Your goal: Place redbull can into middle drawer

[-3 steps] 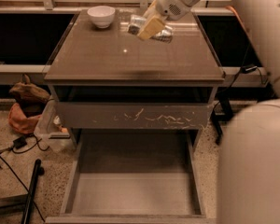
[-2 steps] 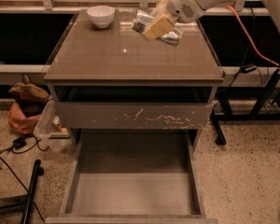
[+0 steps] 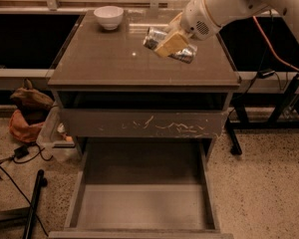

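Note:
The redbull can [image 3: 185, 54] is silver with darker patches and lies sideways in my gripper [image 3: 168, 44]. The gripper is shut on it; a tan finger [image 3: 170, 43] crosses its middle. Gripper and can hang well above the right rear part of the cabinet top [image 3: 114, 63]. The middle drawer [image 3: 144, 205] is pulled out at the bottom of the view, below and in front of the can. Its smooth grey floor holds nothing. My white arm [image 3: 224, 4] comes in from the upper right.
A white bowl [image 3: 108, 16] stands at the back left of the cabinet top. A drawer front with pale scratches [image 3: 144, 124] is closed above the open drawer. A brown bag [image 3: 30, 108], cables and a black pole [image 3: 32, 203] lie on the floor at left.
My gripper has moved with the can toward the front of the cabinet top and slightly right. The large white robot body at the right edge has left the view.

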### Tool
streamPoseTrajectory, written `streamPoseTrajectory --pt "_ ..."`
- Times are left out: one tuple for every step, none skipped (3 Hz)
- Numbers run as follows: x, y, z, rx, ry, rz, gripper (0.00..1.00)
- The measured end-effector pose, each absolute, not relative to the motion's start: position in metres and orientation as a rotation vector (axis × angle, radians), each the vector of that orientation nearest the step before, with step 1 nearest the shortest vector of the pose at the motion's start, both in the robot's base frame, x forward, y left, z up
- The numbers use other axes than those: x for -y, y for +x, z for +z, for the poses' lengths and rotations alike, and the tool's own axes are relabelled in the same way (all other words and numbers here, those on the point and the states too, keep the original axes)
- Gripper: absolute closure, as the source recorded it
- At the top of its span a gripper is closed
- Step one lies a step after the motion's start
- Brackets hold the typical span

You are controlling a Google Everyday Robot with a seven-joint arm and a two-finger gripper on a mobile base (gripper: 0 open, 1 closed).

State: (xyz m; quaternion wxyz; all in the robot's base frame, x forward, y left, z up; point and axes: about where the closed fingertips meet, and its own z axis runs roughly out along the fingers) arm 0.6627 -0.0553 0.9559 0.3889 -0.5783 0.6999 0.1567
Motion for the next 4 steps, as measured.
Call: streamPoseTrajectory --pt "0.053 0.658 0.951 -1.791 -1.475 0.410 1.00" --pt "0.047 0.633 0.968 -1.728 -1.458 0.402 1.00" --pt "0.056 0.594 0.964 -1.706 -1.364 0.374 1.00" --pt "0.078 0.560 0.891 -1.817 -1.305 0.440 1.00"
